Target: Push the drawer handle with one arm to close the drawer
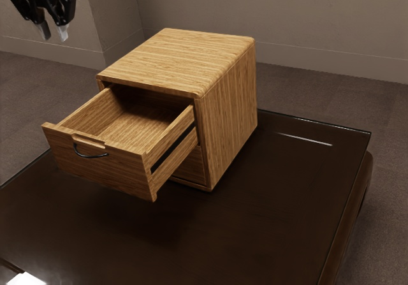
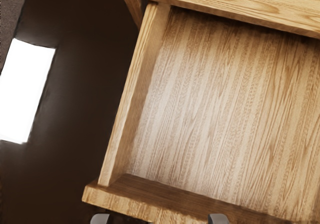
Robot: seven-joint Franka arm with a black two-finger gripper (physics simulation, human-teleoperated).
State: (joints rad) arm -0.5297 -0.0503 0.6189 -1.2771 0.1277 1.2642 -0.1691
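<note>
The handle (image 1: pixel 90 155), a thin dark bow, sits at the near left of the scene, on the outer face of the drawer front (image 1: pixel 115 172). That drawer (image 1: pixel 167 138) stands well out of its housing, so the closing push is all still to do. To do it well, the hand should come down outside the front, level with the handle, then press straight toward the far right along the drawer's own line. Bringing the two fingers together first would give a firmer, blunter pusher, less apt to straddle or hook the bow. Contact close to the middle should keep the drawer from binding.

The chief obstacle is the front's upper edge: lowered too soon, the tips could land on it or drop inside. The gripper (image 1: pixel 53 33) hangs at the scene's left, high up, its fingers apart with nothing between them; how far it is from the front I can't fairly judge from here.

Farther back, the lower drawer (image 1: pixel 191 164) sits under the open one, and the wooden cabinet (image 1: pixel 172 62) rests on the dark table (image 1: pixel 255 227). It might slide under a hard shove, so steady pressure is wiser. The wall (image 1: pixel 306 27) lies farthest, out of the way.
</note>
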